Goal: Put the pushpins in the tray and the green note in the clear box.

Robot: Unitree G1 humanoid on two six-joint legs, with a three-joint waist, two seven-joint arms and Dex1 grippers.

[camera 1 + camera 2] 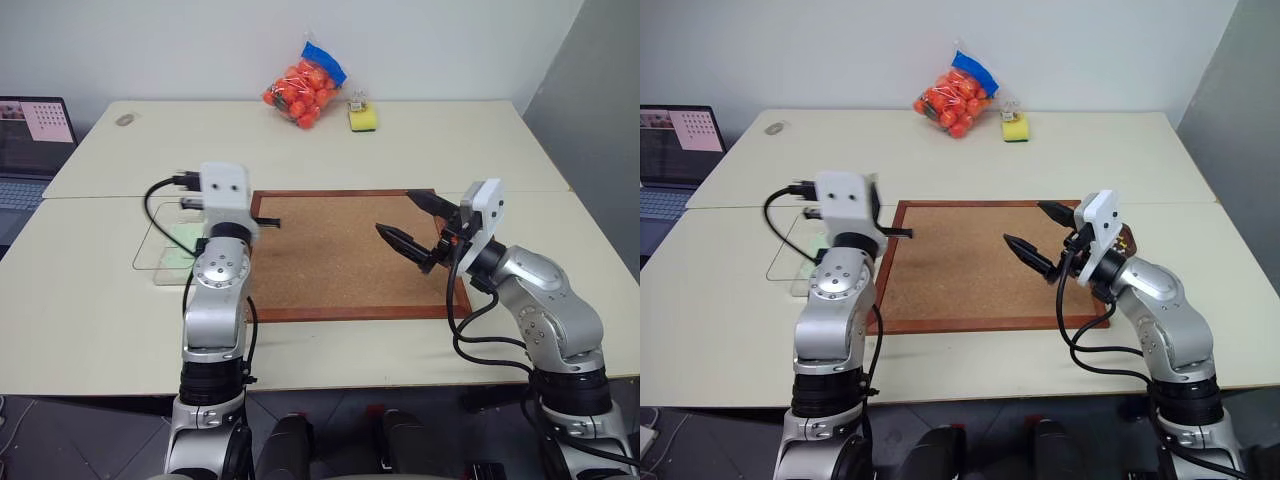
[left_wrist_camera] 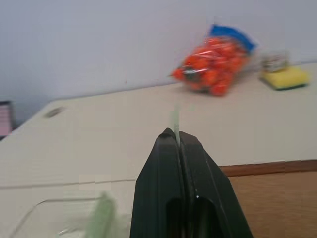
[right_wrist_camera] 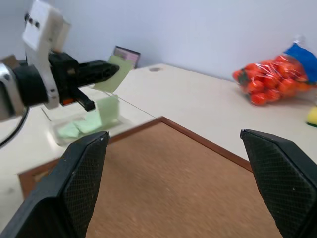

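Note:
My left gripper point(image 3: 111, 70) is shut on a pale green note point(image 3: 119, 73), held in the air near the corkboard's left edge, beside the clear box point(image 1: 150, 252). In the left wrist view the note point(image 2: 175, 118) shows edge-on above the closed fingertips point(image 2: 168, 141). Other green notes point(image 3: 81, 126) lie inside the box. Over the right part of the corkboard, my right gripper point(image 1: 412, 222) is wide open with nothing between its fingers. A dark brown tray point(image 1: 1127, 240) peeks out behind the right wrist, mostly hidden. I cannot make out the pushpins.
The wood-framed corkboard point(image 1: 340, 255) lies mid-table. A bag of orange fruit point(image 1: 305, 85) and a yellow-green sponge point(image 1: 362, 118) sit at the far edge. A laptop point(image 1: 30, 140) stands at the far left.

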